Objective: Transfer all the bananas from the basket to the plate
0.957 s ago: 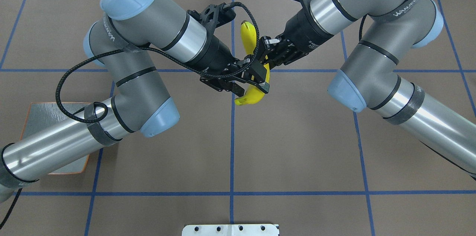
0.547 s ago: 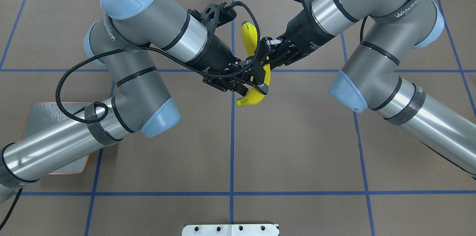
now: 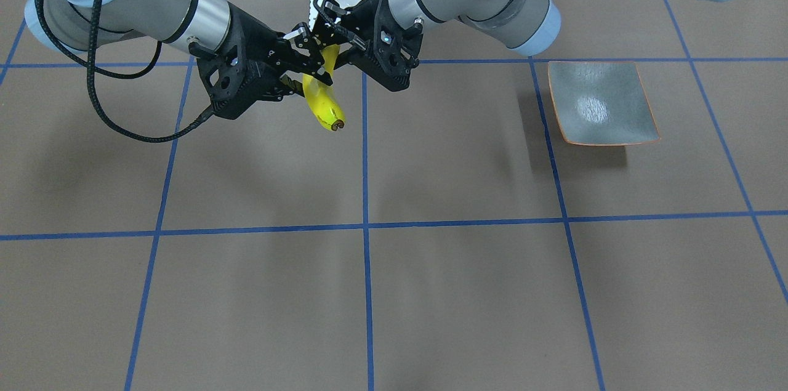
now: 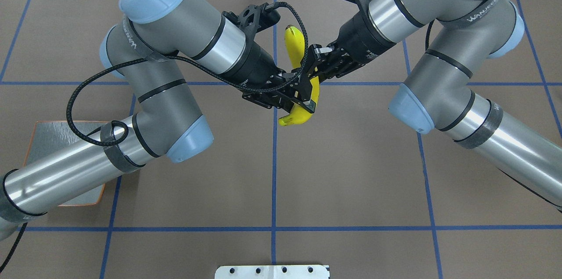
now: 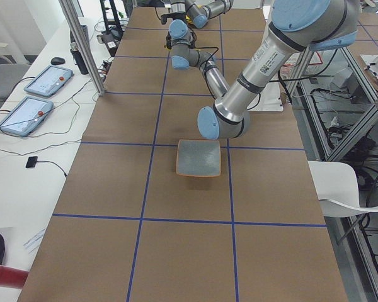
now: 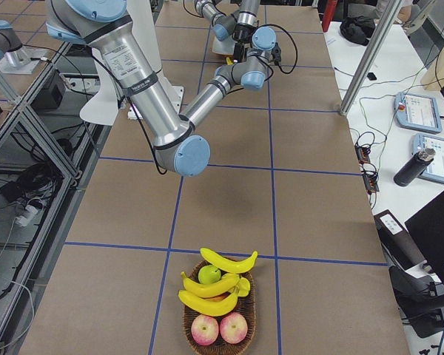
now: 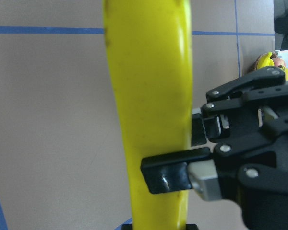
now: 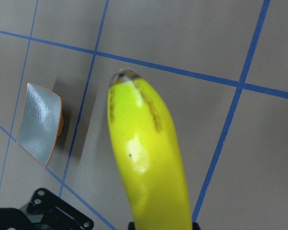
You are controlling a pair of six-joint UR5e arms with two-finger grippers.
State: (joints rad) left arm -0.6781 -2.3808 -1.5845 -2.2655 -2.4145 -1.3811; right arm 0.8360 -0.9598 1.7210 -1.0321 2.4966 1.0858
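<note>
Gleaming bright yellow, the curved banana ends in a dark tip.

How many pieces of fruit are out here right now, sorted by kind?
Bananas: 4 (one banana held up in the air, three in the basket)
Red apples: 2
Green apple: 1
Total: 7 pieces of fruit in view
</note>
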